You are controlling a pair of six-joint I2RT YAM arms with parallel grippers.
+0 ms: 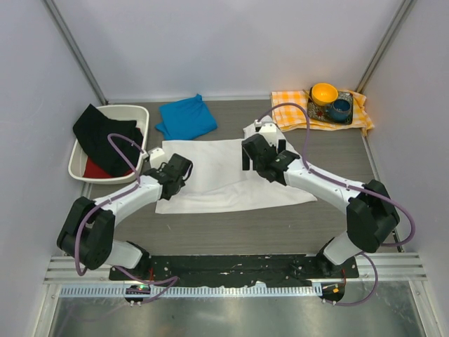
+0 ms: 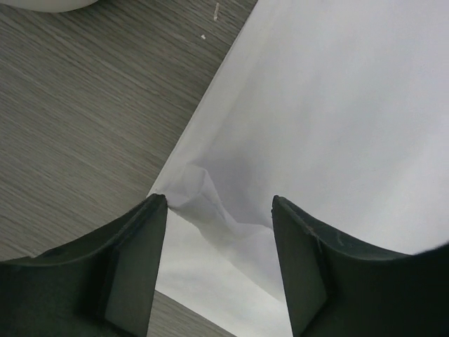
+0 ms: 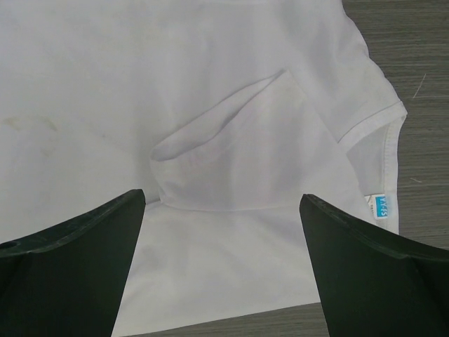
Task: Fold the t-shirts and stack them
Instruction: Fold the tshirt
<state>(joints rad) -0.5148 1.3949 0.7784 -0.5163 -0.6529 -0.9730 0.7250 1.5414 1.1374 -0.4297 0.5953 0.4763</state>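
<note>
White tee (image 1: 224,186) flat, edges rumpled; blue tee (image 1: 186,118) folded; L gripper (image 2: 217,203), R gripper (image 3: 223,198) both splayed

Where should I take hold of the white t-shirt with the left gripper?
On the white t-shirt, take the raised pucker at its edge, next to the table. Come down at a slant with the left gripper, its open jaws straddling that ridge. The cloth around it lies flat, so there is nothing else to pinch.

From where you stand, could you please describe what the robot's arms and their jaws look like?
The left arm and right arm have white links with black joints. A purple cable loops along each. The jaws are dark, wedge-shaped plates.
</note>
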